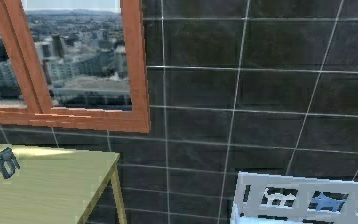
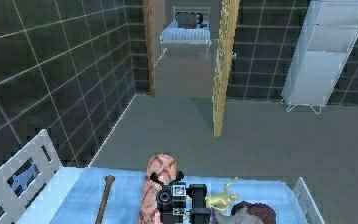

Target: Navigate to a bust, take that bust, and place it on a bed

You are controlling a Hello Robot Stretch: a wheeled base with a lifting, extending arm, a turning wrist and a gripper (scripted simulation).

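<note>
A reddish-brown, head-shaped bust [image 2: 158, 178] lies on the light-blue bed [image 2: 82, 190] along the bottom of the arm side view. My gripper [image 2: 168, 200] shows as a dark body with white marked squares right at the bust's lower end. With the bust lying on the bed at and behind the gripper, I cannot tell whether it holds anything. The white slatted bed end [image 1: 297, 200] also shows at the forward view's bottom right.
On the bed lie a brown bat [image 2: 106, 196], a golden object [image 2: 225, 197] and a dark lump [image 2: 251, 212]. A wooden door [image 2: 224, 65] stands open onto another room. A white cabinet [image 2: 322, 55] stands at the right. A yellow table [image 1: 47, 185] sits under a window [image 1: 72, 55].
</note>
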